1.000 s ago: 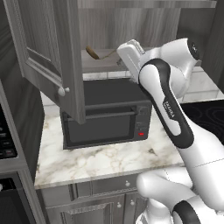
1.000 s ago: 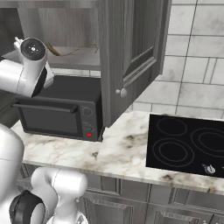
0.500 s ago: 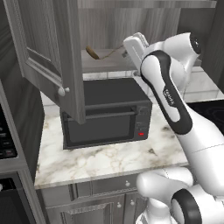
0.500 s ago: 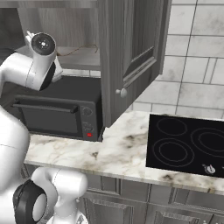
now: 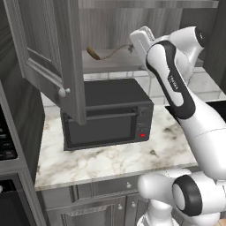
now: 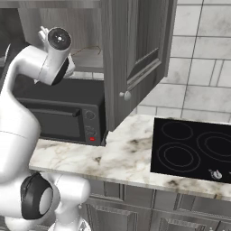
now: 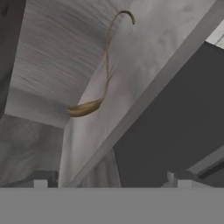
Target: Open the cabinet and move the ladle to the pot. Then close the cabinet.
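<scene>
Over the last second we saw the arm rise and swing in toward the open cabinet (image 5: 53, 57), so the reach for the ladle (image 5: 110, 53) had begun. The tool (image 7: 109, 181) was level with the shelf (image 7: 87, 131), tips well apart and holding nothing, the ladle lying ahead of it. The microwave (image 5: 106, 114) sat on the tabletop (image 5: 114, 159) just beneath, leaving little room below. The stove (image 6: 194, 149) carried no pot.

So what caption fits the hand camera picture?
Ladle lying on the open cabinet's shelf, above the black microwave, jaws apart.
</scene>
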Controlling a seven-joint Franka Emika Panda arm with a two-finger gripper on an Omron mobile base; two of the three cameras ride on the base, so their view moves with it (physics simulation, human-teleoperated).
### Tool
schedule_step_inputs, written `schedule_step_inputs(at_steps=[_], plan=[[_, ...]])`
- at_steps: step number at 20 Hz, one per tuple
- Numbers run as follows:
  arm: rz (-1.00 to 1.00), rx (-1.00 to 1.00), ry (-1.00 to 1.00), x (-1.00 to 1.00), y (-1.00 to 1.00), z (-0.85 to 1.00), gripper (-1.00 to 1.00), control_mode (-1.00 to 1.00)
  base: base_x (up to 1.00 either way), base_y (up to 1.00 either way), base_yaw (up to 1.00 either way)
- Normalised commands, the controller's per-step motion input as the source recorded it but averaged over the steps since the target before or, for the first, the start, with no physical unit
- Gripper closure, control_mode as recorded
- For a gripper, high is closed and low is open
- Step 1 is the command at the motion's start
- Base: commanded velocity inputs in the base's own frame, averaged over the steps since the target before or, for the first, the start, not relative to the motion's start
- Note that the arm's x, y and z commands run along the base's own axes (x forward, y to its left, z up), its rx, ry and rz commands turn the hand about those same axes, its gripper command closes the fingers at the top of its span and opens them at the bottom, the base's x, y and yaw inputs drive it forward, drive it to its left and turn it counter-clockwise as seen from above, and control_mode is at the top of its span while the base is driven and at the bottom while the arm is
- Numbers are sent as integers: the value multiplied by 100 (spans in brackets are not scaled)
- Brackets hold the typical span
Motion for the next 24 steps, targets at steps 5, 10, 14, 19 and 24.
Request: schedule_step_inputs(at_steps=[5, 10, 14, 19, 24], plan=[[0, 1, 0, 41, -10, 0, -100, -100, 0, 0, 0], [0, 1, 0, 41, -12, 0, -100, -100, 0, 0, 0], [0, 1, 0, 40, -15, 0, -100, -100, 0, 0, 0], [0, 0, 0, 41, -11, 0, -100, -100, 0, 0, 0], [0, 0, 0, 45, -3, 0, -100, -100, 0, 0, 0]])
